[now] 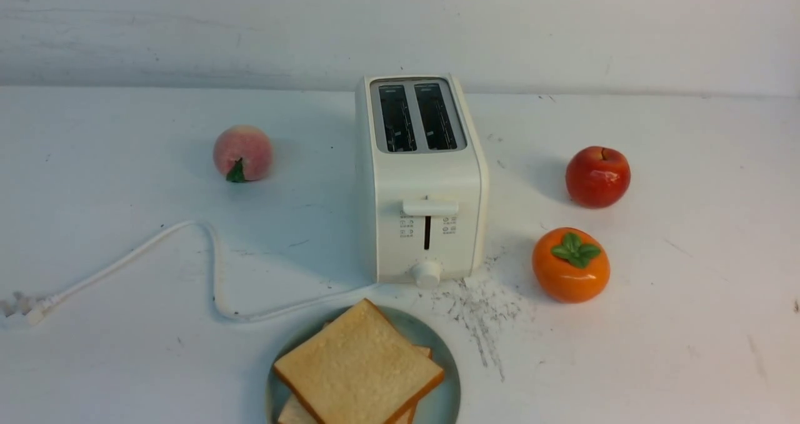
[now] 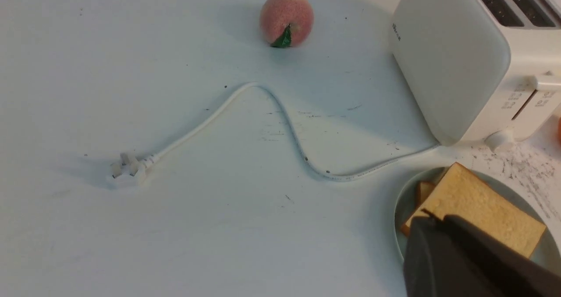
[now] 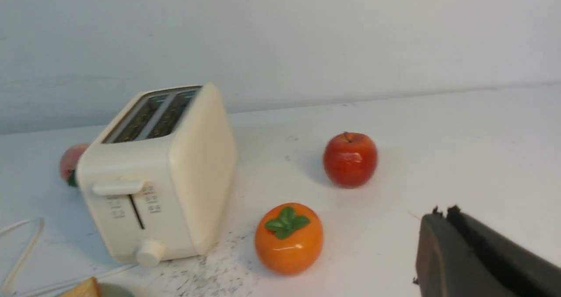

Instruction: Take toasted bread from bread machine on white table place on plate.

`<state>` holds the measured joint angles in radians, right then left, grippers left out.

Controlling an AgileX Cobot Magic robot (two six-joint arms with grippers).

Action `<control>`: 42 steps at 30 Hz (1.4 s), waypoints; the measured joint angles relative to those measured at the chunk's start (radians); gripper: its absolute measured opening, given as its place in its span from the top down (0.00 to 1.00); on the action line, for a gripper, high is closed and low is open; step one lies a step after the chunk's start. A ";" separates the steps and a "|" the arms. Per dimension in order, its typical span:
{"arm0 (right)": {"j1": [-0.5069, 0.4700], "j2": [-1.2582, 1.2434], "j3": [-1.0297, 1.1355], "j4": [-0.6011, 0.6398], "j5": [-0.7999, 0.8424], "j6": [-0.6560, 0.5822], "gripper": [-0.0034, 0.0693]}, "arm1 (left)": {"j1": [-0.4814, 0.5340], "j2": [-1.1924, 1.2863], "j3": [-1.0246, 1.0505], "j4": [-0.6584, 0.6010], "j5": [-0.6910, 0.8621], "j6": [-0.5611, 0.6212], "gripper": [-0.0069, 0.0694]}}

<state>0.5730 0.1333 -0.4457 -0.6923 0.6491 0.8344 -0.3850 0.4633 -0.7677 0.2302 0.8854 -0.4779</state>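
- Jaws of the dark left gripper (image 2: 431, 220) are pressed together on nothing, above the near side of the round pale green-blue glazed plate (image 2: 401, 209).
- Right gripper (image 3: 442, 213), equally dark, is closed and empty over the scuffed white table (image 1: 687, 336).
- Two thick square slices of toasted bread (image 1: 357, 361), pale tan with orange-brown crusts, lie stacked askew on the plate.
- White power cord (image 1: 215, 274) snakes left to its plug (image 1: 25, 311).
- White boxy bread machine (image 1: 425, 180) stands just behind the plate, both slots empty, lever up.
- Glossy orange persimmon (image 1: 570, 264) sits to its right, with a red apple (image 1: 597, 177) farther back.
- Fuzzy pink peach (image 1: 242, 153) lies to the left.
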 joint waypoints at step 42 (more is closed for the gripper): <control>0.000 -0.040 0.000 -0.045 0.064 0.076 0.91 | 0.011 -0.049 0.077 -0.047 -0.200 0.000 0.89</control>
<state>0.5730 0.0931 -0.4457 -0.7377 0.7129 0.9109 -0.3742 0.4140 -0.6910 0.1834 0.6852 -0.4779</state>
